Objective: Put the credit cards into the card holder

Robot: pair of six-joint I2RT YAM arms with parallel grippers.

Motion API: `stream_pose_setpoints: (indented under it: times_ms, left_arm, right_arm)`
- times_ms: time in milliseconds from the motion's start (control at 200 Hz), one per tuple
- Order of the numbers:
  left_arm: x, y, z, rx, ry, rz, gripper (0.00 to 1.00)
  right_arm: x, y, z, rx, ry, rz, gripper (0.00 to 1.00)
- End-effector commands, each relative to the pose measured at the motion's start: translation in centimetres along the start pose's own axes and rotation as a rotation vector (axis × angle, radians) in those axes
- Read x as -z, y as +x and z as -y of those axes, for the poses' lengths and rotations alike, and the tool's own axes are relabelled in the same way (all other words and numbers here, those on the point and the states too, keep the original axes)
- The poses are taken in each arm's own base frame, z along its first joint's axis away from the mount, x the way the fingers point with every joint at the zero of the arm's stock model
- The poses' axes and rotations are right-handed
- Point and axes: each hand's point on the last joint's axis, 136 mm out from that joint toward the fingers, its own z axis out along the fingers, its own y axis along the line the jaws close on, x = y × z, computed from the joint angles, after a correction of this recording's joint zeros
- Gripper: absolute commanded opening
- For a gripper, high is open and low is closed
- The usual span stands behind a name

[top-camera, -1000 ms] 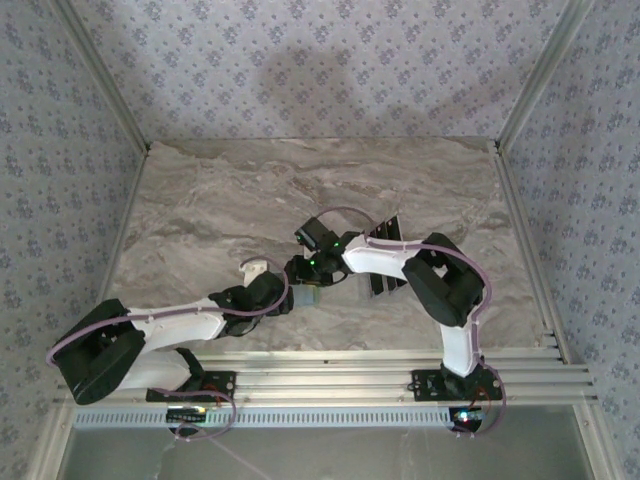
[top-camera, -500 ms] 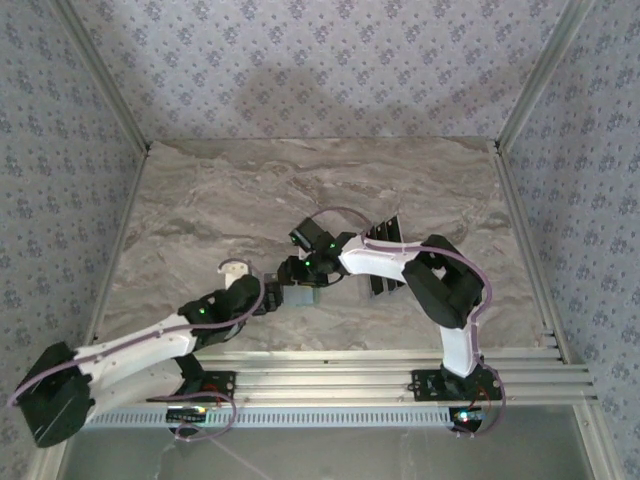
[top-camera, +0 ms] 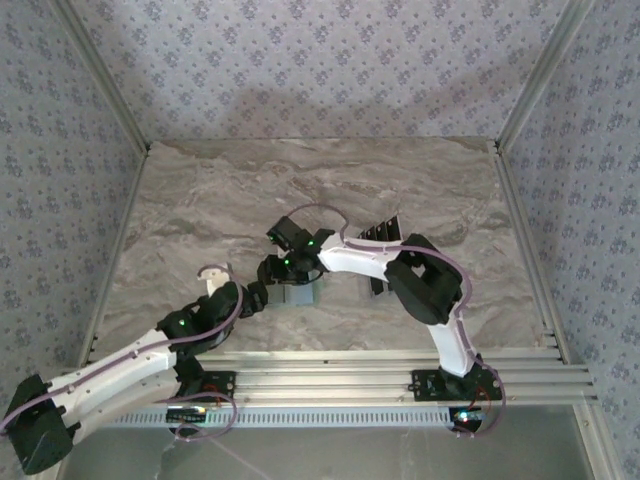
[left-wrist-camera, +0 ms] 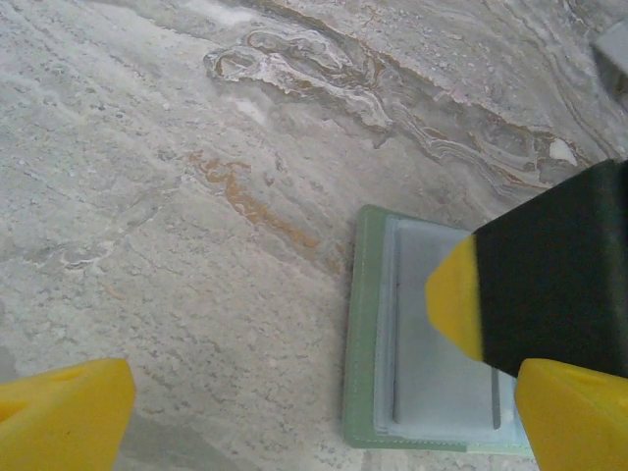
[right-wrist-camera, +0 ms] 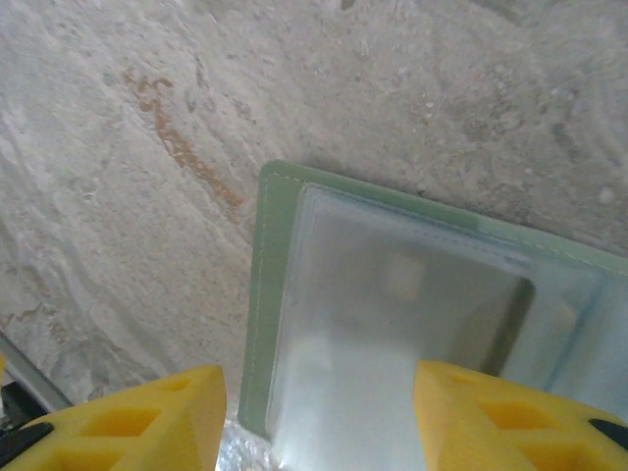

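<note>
From here the left gripper [left-wrist-camera: 316, 420] hangs low over the marble table [left-wrist-camera: 147, 196], its yellow fingers [left-wrist-camera: 61, 417] spread wide with nothing between them. Just ahead the sage-green card holder [left-wrist-camera: 365, 324] lies flat on the table (whatever sits under its clear window [right-wrist-camera: 392, 334] is too blurred to read). The right gripper [right-wrist-camera: 319, 420] hovers over it, fingers about half apart and gripping nothing. The dark credit cards [top-camera: 390, 226] lie beside the right arm [top-camera: 425, 280]
</note>
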Motion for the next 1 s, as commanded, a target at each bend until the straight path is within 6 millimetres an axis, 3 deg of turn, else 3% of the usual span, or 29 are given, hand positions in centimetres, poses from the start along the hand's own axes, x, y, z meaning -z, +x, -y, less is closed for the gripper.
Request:
stream_pose_setpoints:
  times_ms: [0, 115, 230, 345, 485, 555, 760, 854, 994]
  left_arm:
    - [0.2, -0.3, -0.2, 0.021, -0.002, 0.014, 1.0]
    - [0.3, -0.4, -0.3, 0.026, 0.001, 0.017, 1.0]
    - [0.3, -0.3, -0.4, 0.027, -0.002, 0.015, 1.0]
    - [0.2, -0.3, -0.4, 0.025, -0.005, 0.014, 1.0]
    - [-0.1, -0.3, -0.2, 0.024, -0.004, 0.011, 1.0]
    - [-0.4, -0.2, 0.1, 0.02, -0.003, -0.001, 1.0]
    - [-1.3, -0.3, 1.0, -0.029, -0.033, -0.044, 1.0]
    - [-1.8, -0.5, 1.5, -0.057, -0.053, -0.068, 1.0]
    - [-2.9, -0.8, 2.3, -0.109, -0.087, -0.115, 1.0]
  right_arm:
    - [-1.1, 0.7, 0.2, -0.01, 0.034, -0.037, 0.55]
    - [-1.4, 0.9, 0.2, -0.011, 0.035, -0.047, 0.55]
    - [-0.2, 0.4, -0.5, 0.01, 0.013, -0.032, 0.55]
    - [3.3, -0.7, -1.7, 0.062, -0.024, 0.014, 0.55]
    - [8.9, -1.4, -1.6, 0.114, 0.002, 0.08, 0.55]
    - [11.7, -1.8, 0.0, 0.116, 0.073, 0.123, 0.55]
    - [18.5, 0.2, 8.9, 0.146, 0.443, 0.142, 0.54]
    - [20.7, 1.3, 12.8, 0.131, 0.595, 0.129, 0.54]
    - [22.5, 2.6, 16.2, 0.109, 0.722, 0.094, 0.48]
